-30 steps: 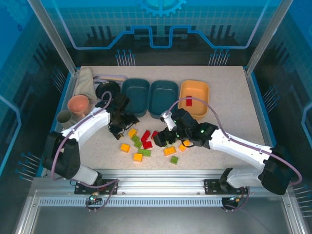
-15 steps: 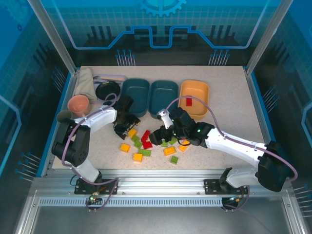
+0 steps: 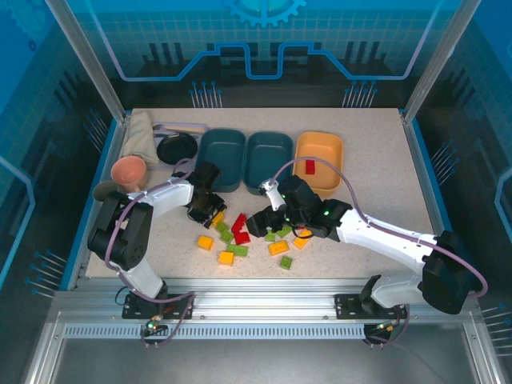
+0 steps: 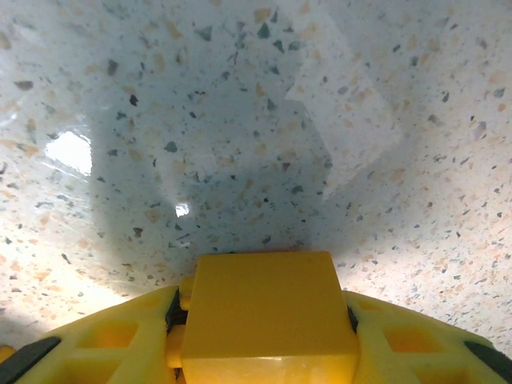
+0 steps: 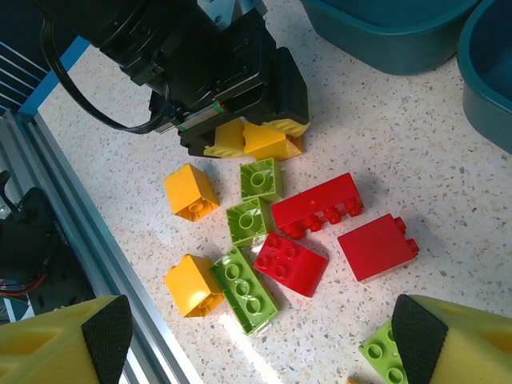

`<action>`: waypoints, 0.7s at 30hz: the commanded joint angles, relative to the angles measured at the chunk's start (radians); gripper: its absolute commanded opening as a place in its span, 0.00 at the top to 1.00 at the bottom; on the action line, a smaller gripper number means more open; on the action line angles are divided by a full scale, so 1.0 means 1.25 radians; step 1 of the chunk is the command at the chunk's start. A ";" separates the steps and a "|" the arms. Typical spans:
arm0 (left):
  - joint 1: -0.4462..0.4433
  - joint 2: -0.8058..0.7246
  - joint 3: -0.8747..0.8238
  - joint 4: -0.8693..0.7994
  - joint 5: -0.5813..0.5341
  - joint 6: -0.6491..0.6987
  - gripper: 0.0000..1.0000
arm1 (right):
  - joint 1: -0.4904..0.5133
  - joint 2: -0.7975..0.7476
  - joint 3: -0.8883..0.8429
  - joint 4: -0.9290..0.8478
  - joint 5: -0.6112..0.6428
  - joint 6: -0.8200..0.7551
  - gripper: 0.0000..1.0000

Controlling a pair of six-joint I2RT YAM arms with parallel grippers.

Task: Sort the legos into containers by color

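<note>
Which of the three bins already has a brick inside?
The orange-yellow bin on the right: one red brick lies in it, while both teal bins look empty.

Red, yellow, green legos; speckled beige table

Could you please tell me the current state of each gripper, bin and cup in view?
left gripper: shut on a yellow brick
right gripper: open wide, nothing between its fingers
left teal bin: empty
middle teal bin: empty
orange bin: holds one red brick
pink cup: upright, mouth up
</note>
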 commanded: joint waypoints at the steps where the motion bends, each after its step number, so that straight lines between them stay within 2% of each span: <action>1: -0.009 -0.053 0.029 -0.077 -0.061 0.014 0.59 | -0.008 -0.014 0.029 -0.009 0.006 0.012 0.13; 6: -0.012 -0.145 0.141 -0.218 -0.121 0.092 0.60 | -0.019 -0.071 0.051 0.009 0.065 0.023 0.13; 9: -0.001 -0.124 0.236 -0.256 -0.151 0.171 0.59 | -0.046 -0.081 0.055 0.064 0.085 0.053 0.12; 13: 0.027 -0.007 0.385 -0.275 -0.144 0.253 0.59 | -0.089 -0.056 0.080 0.144 0.090 0.101 0.12; 21: 0.070 0.327 0.734 -0.305 -0.109 0.355 0.56 | -0.174 0.052 0.192 0.144 0.088 0.174 0.12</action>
